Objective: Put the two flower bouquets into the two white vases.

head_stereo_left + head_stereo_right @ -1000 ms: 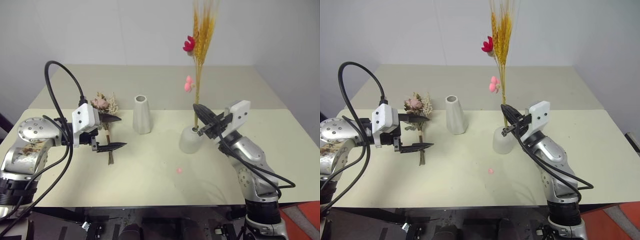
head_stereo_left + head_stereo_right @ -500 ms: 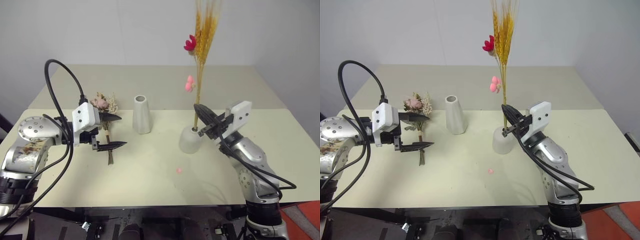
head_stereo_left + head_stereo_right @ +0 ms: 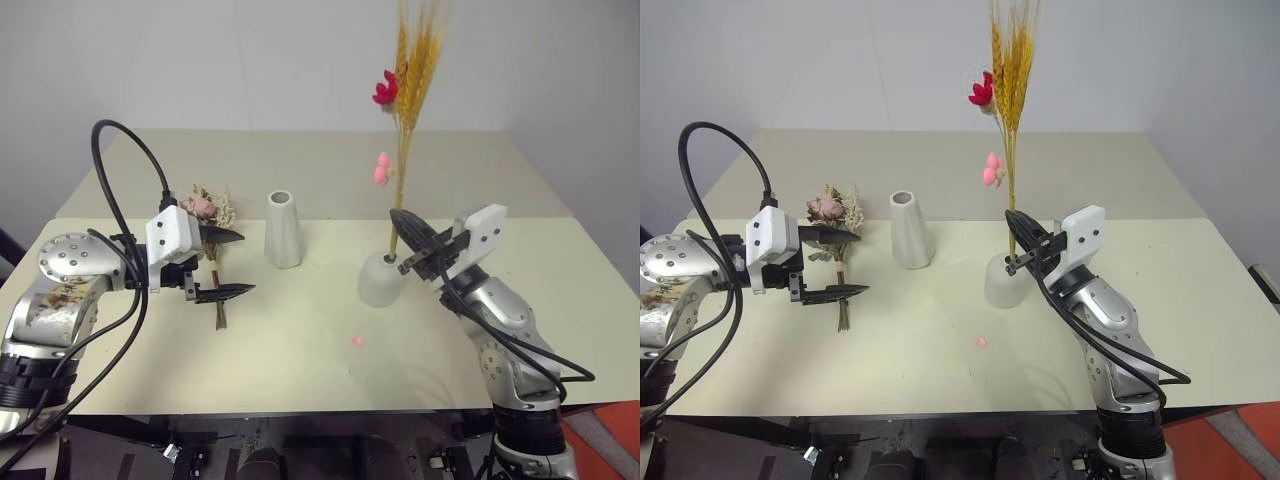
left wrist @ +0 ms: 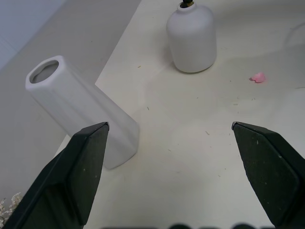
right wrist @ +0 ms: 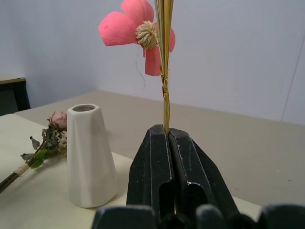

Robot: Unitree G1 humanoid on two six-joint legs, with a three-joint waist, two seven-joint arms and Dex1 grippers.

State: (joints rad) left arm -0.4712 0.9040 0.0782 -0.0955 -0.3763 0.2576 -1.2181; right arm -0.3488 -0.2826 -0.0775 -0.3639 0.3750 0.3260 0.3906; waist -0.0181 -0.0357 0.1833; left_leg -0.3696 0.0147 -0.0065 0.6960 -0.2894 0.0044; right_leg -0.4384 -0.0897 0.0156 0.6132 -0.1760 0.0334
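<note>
The right gripper (image 3: 400, 222) clamps the wheat bunch (image 3: 407, 100) upright in the squat vase (image 3: 380, 279), steadying it, while the open left gripper (image 3: 228, 264) hovers over the rose bunch (image 3: 209, 210), apparently for pickup.

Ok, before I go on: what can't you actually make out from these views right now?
- How deep the wheat bunch stems sit inside the squat vase: the vase wall hides them in every view.
- Wheat bunch tips: cut off at the top edge of both eye views.
- Right gripper hides the squat vase in its wrist view.
- Bushy bouquet stems: partly behind the open left gripper.
</note>
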